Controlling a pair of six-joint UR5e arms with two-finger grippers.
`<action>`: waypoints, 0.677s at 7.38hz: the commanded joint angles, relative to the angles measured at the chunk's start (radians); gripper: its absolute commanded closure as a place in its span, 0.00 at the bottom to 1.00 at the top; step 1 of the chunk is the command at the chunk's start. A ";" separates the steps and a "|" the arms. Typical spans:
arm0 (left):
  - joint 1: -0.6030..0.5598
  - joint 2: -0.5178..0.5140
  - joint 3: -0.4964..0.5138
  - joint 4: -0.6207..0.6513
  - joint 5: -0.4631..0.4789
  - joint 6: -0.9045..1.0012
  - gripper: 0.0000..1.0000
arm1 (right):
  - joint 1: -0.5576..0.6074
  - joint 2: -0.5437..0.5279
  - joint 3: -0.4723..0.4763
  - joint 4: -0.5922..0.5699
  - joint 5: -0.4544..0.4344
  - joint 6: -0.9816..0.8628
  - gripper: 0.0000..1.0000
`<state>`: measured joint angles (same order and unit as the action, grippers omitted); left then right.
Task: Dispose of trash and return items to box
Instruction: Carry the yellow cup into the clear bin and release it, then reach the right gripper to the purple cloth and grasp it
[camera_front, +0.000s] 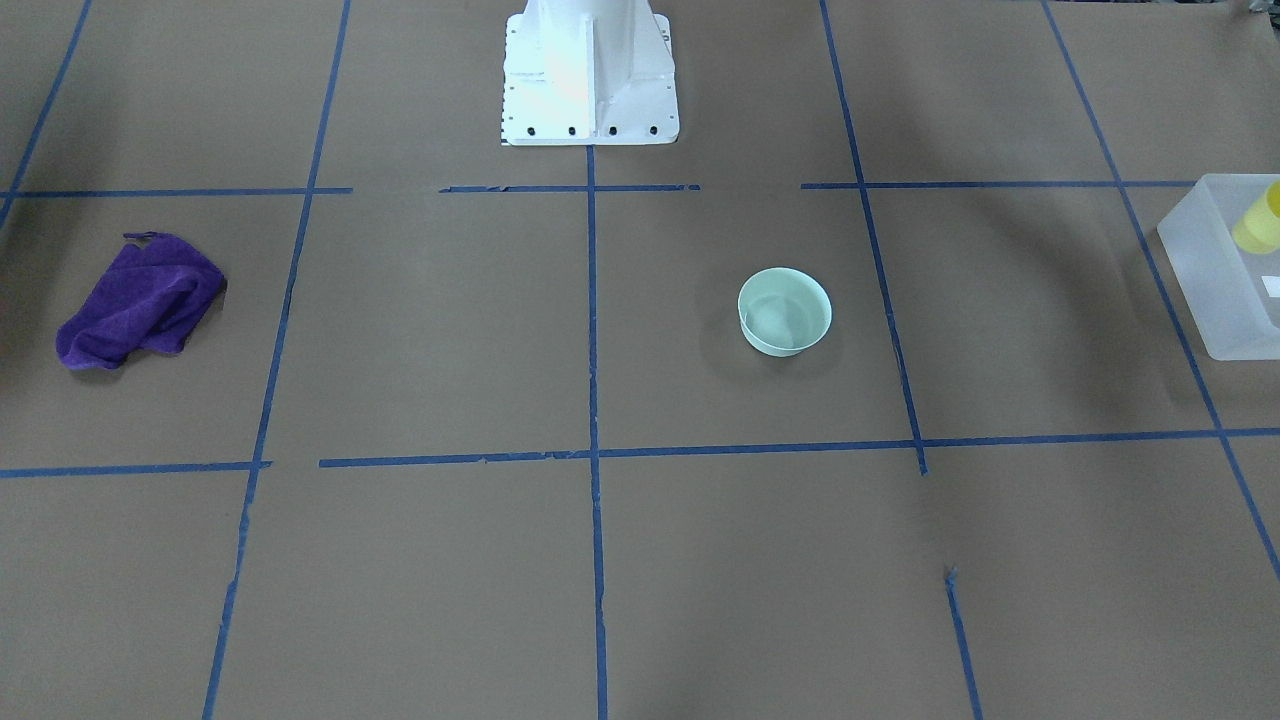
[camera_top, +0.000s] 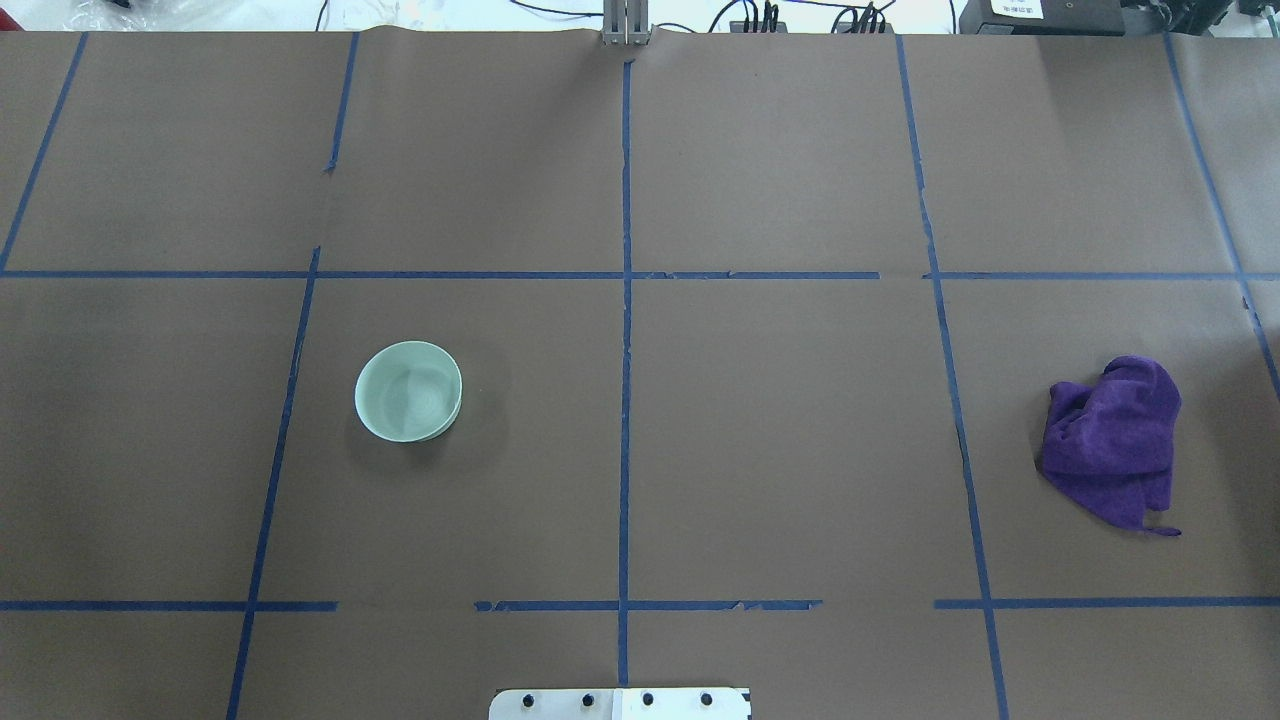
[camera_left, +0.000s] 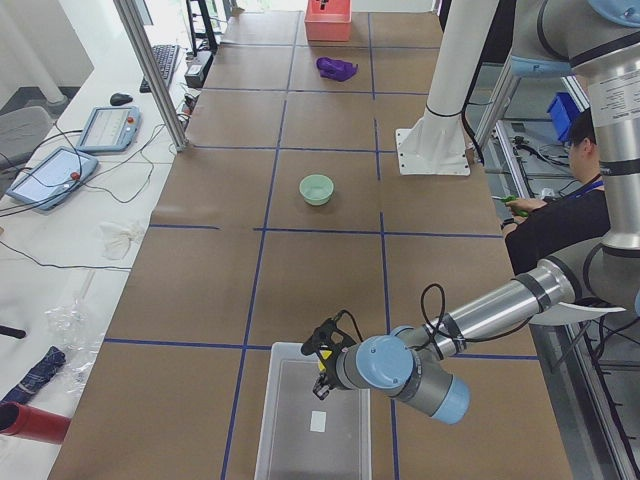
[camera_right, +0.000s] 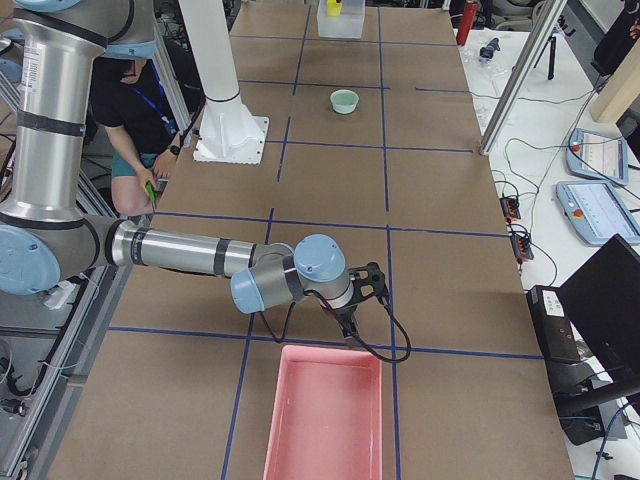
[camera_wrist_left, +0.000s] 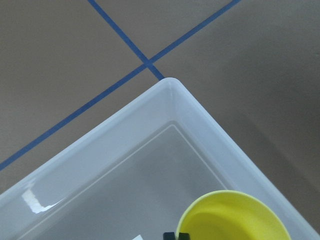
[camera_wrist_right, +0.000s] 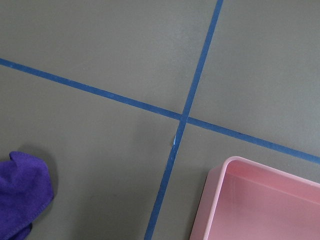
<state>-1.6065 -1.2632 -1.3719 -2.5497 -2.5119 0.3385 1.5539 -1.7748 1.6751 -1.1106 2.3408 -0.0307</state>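
Yellow cup (camera_wrist_left: 232, 217) hangs over the box (camera_wrist_left: 200, 112), just inside one corner. In the left wrist view the left gripper (camera_wrist_left: 177, 236) looks pinched on the cup's rim: two dark fingertips close together, one either side of the wall. We read that as a firm hold, though only the tips show.

Step in hand, as we judge it: put the cup in the box.
- The cup sits close to the corner walls, so we'd shift it inward toward the middle of the floor before letting go.
- Lower it until the base is near the floor. Dropped from height, a light tapered cup will probably bounce or tip.
- Open, then lift straight up, clear of the rim.

The green bowl (camera_top: 408, 391) stands upright on the table, well apart from the box, and goes next.

The right gripper (camera_right: 362, 285) hovers just beside the pink bin (camera_wrist_right: 210, 200), with the purple cloth (camera_top: 1112, 440) nearby. Its fingers stand wide open.
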 joint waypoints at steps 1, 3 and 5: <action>0.057 0.004 0.035 0.000 -0.008 -0.012 1.00 | 0.000 0.001 0.002 0.000 -0.001 0.000 0.00; 0.060 0.004 0.050 -0.006 -0.008 -0.010 0.45 | 0.000 0.001 0.002 0.000 0.000 0.000 0.00; 0.060 0.002 0.045 -0.064 -0.002 -0.019 0.00 | 0.000 0.003 0.006 0.002 0.002 0.003 0.00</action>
<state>-1.5469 -1.2605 -1.3245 -2.5782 -2.5183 0.3261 1.5539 -1.7729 1.6777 -1.1103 2.3410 -0.0293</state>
